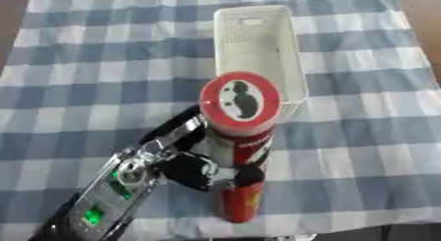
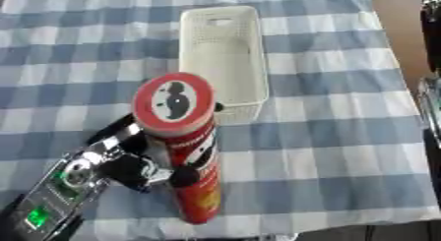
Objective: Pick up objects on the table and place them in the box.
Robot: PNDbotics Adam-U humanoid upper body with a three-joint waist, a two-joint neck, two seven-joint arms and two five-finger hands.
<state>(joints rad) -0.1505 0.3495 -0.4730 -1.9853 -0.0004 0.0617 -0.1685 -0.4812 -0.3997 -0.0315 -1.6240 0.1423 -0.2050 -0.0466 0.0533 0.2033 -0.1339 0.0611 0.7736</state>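
Observation:
A tall red snack can (image 1: 244, 156) with a red and white round lid (image 1: 240, 101) is lifted and tilted toward the camera, just before the near end of the white plastic box (image 1: 258, 48). My left hand (image 1: 194, 168) comes in from the lower left, its fingers and thumb curled round the can's body. The box (image 2: 221, 58) stands lengthwise on the blue and white checked cloth and holds nothing that I can see. My right hand shows only in part, black and silver, at the right edge.
The checked cloth (image 1: 95, 63) covers the table, with its front edge near the bottom of the view. A brown floor strip (image 2: 396, 33) shows beyond the table's right edge.

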